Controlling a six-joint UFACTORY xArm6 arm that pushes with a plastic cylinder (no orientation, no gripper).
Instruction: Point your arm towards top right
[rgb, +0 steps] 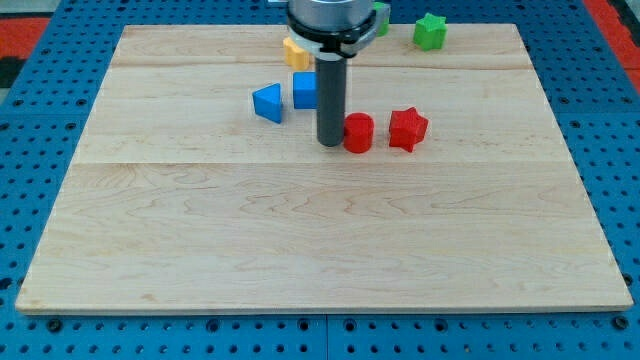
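Note:
My dark rod comes down from the view's top centre, and my tip (329, 143) rests on the wooden board (300, 240), just left of a red cylinder (358, 132) and close to touching it. A red star block (407, 129) lies right of the cylinder. A blue cube (304, 90) sits just left of the rod, partly hidden by it, and a blue triangular block (268, 102) lies further left. A yellow block (295, 52) shows behind the rod near the top. A green star block (430, 31) sits at the top right.
A second green block (381, 17) peeks out beside the arm's head at the top edge. The board lies on a blue perforated table (620, 150) that surrounds it on all sides.

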